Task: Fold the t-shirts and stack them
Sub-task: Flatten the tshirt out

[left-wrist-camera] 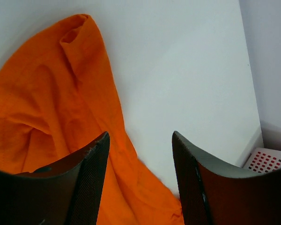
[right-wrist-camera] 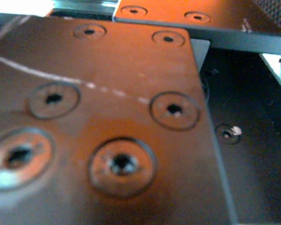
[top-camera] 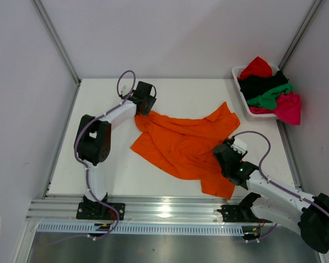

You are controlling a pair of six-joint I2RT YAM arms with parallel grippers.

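Note:
A bright orange t-shirt lies crumpled and partly spread in the middle of the table. My left gripper hangs at its far left corner. In the left wrist view it is open, its two dark fingers straddling the edge of the orange cloth without pinching it. My right gripper sits over the shirt's near right part. Its fingers do not show: the right wrist view holds only a blurred, orange-tinted metal plate with screw holes. Red, black, green and magenta-pink t-shirts are heaped at the back right.
The heaped shirts fill a white slatted basket at the table's far right corner, whose corner also shows in the left wrist view. Grey walls enclose the table on three sides. An aluminium rail carries both arm bases along the near edge.

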